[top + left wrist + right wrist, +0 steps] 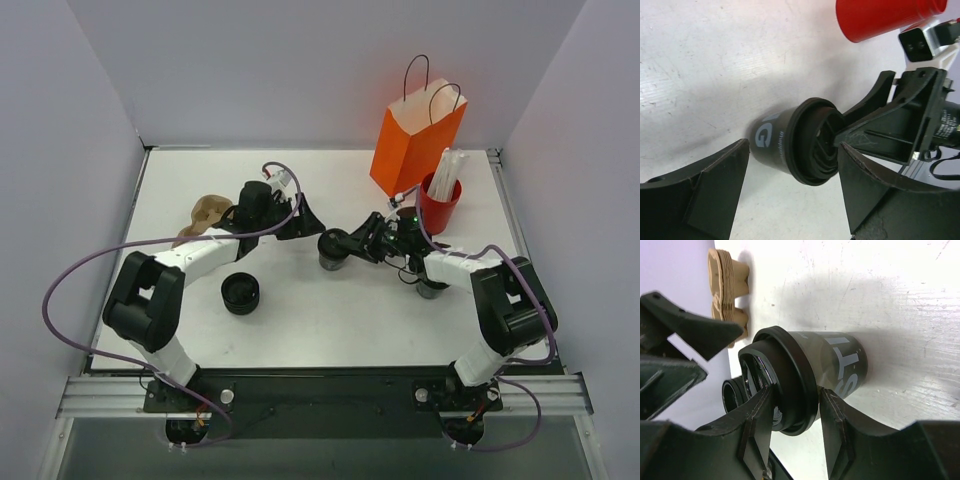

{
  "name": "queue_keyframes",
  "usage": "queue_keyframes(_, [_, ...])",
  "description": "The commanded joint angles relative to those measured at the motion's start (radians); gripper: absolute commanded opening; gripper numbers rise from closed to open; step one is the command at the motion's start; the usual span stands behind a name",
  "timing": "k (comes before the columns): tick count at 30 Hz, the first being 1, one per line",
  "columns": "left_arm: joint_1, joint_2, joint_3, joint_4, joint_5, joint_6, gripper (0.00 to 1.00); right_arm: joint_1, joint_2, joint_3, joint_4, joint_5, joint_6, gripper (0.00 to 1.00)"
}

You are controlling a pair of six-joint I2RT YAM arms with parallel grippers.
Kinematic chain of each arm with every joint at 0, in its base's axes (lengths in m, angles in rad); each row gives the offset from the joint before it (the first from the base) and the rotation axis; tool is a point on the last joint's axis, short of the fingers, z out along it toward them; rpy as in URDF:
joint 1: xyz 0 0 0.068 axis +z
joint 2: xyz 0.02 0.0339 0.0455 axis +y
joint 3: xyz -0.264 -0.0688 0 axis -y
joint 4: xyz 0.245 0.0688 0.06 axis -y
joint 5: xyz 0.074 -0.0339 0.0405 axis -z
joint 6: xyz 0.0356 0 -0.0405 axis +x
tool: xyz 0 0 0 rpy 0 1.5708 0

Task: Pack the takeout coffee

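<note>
Right jaws pinching takeout coffee (333,254) rim, left jaws spread, seemingly clear, scuffed white table (350,322), pale walls (250,70)

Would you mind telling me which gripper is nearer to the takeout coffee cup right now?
The right. The right gripper pinches the takeout coffee cup by its rim; the left gripper is open close by, its fingers clear of it.
</note>
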Motion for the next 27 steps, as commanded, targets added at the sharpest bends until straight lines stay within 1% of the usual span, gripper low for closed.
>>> queue_keyframes(1, [-0.022,-0.078,-0.068,0.137,-0.022,-0.079,0.8,0.043,0.037,-0.076,-0.083,0.187,0.067,0.24])
queue_keyframes(3, [-0.03,-0.071,-0.106,0.204,-0.016,-0.104,0.8,0.061,0.037,-0.076,-0.077,0.199,0.08,0.25])
queue_keyframes(5, [-0.039,-0.051,-0.119,0.225,-0.019,-0.121,0.79,0.068,0.031,-0.076,-0.076,0.216,0.091,0.25])
queue_keyframes(8, [-0.071,-0.013,-0.114,0.237,-0.035,-0.121,0.79,0.083,0.021,-0.073,-0.082,0.236,0.096,0.25])
queue_keyframes(11, [-0.088,0.023,-0.113,0.231,-0.061,-0.113,0.75,0.092,0.006,-0.067,-0.1,0.251,0.094,0.25])
queue_keyframes(15, [-0.088,0.041,-0.139,0.271,-0.084,-0.118,0.73,0.094,-0.009,-0.061,-0.126,0.26,0.076,0.26])
queue_keyframes(17, [-0.088,0.043,-0.137,0.258,-0.11,-0.113,0.72,0.094,-0.014,-0.058,-0.137,0.263,0.07,0.26])
queue_keyframes(23, [-0.087,0.077,-0.125,0.263,-0.11,-0.093,0.72,0.1,-0.009,-0.042,-0.139,0.251,0.051,0.27])
queue_keyframes(27, [-0.088,0.098,-0.129,0.264,-0.108,-0.09,0.7,0.104,0.014,-0.012,-0.157,0.244,0.038,0.27])
